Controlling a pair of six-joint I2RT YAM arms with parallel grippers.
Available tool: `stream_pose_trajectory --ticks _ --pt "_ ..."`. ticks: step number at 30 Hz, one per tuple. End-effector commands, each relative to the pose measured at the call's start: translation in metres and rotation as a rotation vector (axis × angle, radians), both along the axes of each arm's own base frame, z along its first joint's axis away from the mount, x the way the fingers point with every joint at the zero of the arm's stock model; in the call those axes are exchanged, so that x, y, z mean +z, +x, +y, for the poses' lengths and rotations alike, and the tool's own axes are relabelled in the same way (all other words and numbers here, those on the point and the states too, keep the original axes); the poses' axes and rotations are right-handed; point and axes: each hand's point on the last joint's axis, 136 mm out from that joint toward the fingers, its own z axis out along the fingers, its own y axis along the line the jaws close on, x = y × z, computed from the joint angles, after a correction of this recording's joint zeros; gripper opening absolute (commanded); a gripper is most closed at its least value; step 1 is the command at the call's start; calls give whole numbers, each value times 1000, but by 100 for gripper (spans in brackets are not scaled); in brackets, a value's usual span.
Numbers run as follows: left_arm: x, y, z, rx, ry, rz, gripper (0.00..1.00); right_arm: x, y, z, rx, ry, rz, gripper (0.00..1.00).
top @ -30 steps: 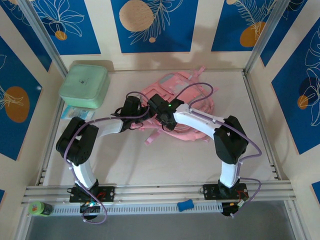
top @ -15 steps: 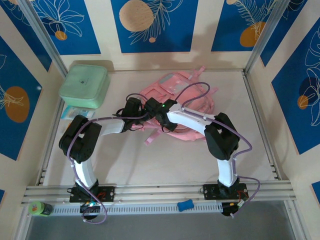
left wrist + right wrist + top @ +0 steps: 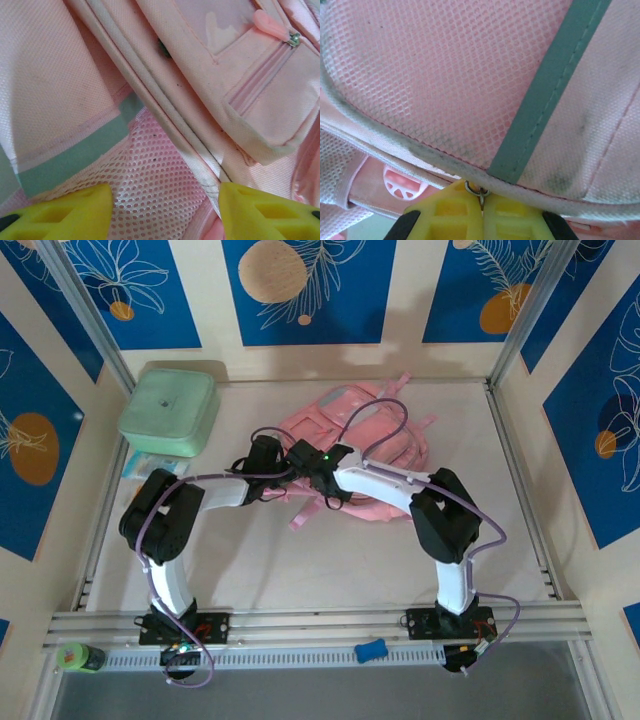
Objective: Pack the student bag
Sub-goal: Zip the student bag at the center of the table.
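I see a pale beige worktop (image 3: 300,560) boxed in by cream walls hung with blue panels (image 3: 300,285) that carry white leaf drawings and orange discs, with metal posts rising at the far corners. The student bag (image 3: 400,445) lies flat in the far half of the worktop, near the middle, its top end close to the far edge. A mint-green box (image 3: 168,412) sits in the far left corner, a pale blue packet (image 3: 150,465) just in front of it. Along the near edge runs a metal rail (image 3: 300,625); a small blue object (image 3: 370,650) rests on it, and a green bottle (image 3: 75,655) lies at the near left corner. Both arms reach in over the bag's left side. The left gripper (image 3: 165,200) stands partly apart over the bag's mesh pocket (image 3: 160,170), gripping nothing that I can see. The right gripper (image 3: 481,197) is pressed together, pinching a small metal ring (image 3: 474,189) at the bag's piped seam.
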Motion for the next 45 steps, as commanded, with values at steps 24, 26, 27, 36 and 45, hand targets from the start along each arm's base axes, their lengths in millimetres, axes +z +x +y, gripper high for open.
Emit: stream_pose_trajectory --ticks 24,26,27,36,45 --pt "46 -15 35 7 -90 -7 58 24 -49 37 641 175 72 0" --pt "49 -29 26 -1 -98 6 58 24 -50 41 660 192 69 0" --pt "49 -34 21 3 -114 15 58 23 -51 41 663 198 71 0" --pt "35 -47 -35 67 -231 -9 58 14 -51 37 663 200 88 0" --pt "-1 -32 -41 155 -124 19 35 11 -48 16 593 141 115 0"
